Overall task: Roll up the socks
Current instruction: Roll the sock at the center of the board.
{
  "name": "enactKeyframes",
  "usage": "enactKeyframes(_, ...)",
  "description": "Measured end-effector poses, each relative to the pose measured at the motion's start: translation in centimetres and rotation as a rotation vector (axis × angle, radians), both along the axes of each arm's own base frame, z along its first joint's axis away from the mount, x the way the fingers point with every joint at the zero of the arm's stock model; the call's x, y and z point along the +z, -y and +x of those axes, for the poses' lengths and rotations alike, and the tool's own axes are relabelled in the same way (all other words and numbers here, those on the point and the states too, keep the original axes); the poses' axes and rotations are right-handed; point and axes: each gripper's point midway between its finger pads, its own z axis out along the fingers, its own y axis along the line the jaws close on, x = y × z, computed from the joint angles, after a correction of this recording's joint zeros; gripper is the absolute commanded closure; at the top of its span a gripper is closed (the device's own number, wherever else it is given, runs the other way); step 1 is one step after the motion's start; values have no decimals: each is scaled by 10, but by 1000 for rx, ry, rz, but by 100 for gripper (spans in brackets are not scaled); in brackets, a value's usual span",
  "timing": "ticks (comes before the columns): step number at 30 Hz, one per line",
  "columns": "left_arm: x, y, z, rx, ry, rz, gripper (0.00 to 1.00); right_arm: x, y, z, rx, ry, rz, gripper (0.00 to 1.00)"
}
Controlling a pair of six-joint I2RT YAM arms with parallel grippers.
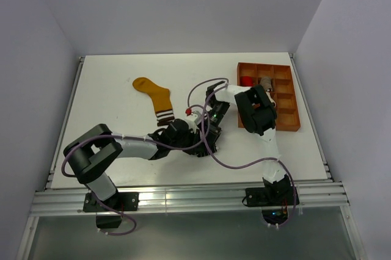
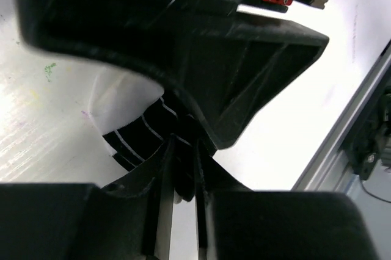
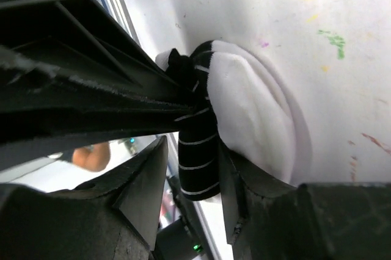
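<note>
The mustard-orange sock [image 1: 156, 95] with a brown-and-white striped cuff lies flat at the table's centre-left, untouched. The black-and-white striped sock [image 3: 200, 150] with a white toe [image 3: 250, 110] is bunched on the table between both grippers. It also shows in the left wrist view [image 2: 135, 139], and the arms hide it in the top view. My left gripper [image 2: 183, 145] [image 1: 198, 143] is shut on a dark fold of this sock. My right gripper [image 3: 192, 147] [image 1: 214, 126] is open, its fingers straddling the striped roll, which touches one finger only.
An orange compartment tray [image 1: 287, 122] stands at the right, holding a red fabric bundle [image 1: 246, 80] and a grey one [image 1: 267, 82]. The two arms cross closely at the table's centre, with a purple cable [image 1: 235, 163] looping round them. The table's metal front rail [image 2: 342, 129] is near.
</note>
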Motion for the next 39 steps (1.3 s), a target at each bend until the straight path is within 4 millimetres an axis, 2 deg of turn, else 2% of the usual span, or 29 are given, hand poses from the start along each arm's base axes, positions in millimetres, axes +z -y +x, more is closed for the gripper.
enactKeyframes(10,-2,2,4,46,-86,-64,91,1,11,13,-82,31,86,51)
enactKeyframes(16,-4,2,8,66,-162,-77,93,4,27,34,-155,124,119,50)
enactKeyframes(23,-5,4,13,105,-343,-36,94,26,36,56,-222,330,171,48)
enactKeyframes(29,-7,3,14,151,-591,-17,96,43,39,55,-238,515,212,45)
enactKeyframes(39,-11,-5,2,223,-904,110,98,38,68,47,-152,922,175,37)
